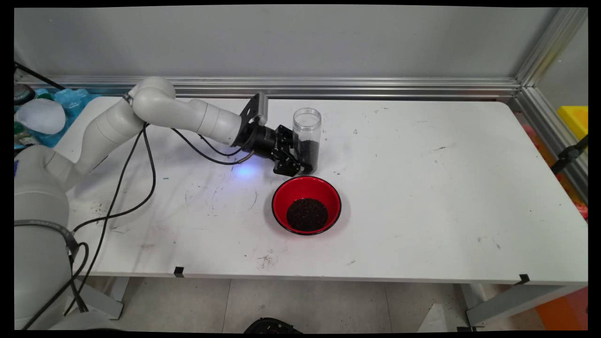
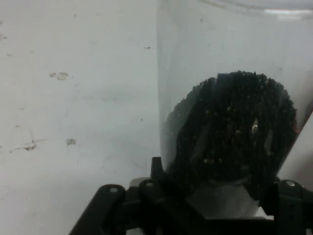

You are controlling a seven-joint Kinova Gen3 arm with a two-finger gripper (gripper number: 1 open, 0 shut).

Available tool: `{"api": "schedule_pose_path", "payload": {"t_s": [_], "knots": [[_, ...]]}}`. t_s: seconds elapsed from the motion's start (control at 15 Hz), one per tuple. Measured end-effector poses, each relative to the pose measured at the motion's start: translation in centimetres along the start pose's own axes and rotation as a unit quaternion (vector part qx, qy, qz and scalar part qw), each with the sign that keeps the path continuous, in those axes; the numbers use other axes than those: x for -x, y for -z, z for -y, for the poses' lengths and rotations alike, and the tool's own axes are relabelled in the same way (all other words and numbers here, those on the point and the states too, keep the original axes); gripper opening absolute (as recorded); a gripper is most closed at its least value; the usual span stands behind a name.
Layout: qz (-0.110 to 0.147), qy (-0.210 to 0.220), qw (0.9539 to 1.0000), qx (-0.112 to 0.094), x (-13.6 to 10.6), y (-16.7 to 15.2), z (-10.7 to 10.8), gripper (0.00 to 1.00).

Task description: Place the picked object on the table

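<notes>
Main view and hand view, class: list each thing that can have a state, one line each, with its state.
Jar: upright on the table, no lid, partly filled with dark grains.
Red bowl: upright on the table, holding a heap of dark grains.
End effector: around the jar's lower part.
Table: white, scuffed.

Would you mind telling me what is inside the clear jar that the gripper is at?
The clear jar holds small dark grains filling its lower part; the upper part looks empty. The gripper hides the jar's base, so whatever lies at the very bottom cannot be seen.

jar cut off at top edge, gripper hiding its base
</notes>
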Motion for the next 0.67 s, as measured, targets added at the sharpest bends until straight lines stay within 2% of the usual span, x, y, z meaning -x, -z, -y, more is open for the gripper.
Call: {"api": "schedule_pose_path", "payload": {"t_s": [0.47, 0.53, 0.67], "knots": [[0.002, 0.006, 1.0000, 0.005, 0.47, -0.80, 0.20, 0.00], [0.002, 0.007, 1.0000, 0.006, 0.54, -0.89, 0.22, 1.00], [0.004, 0.008, 0.9999, 0.007, 0.70, -1.02, 0.23, 1.00]]}}
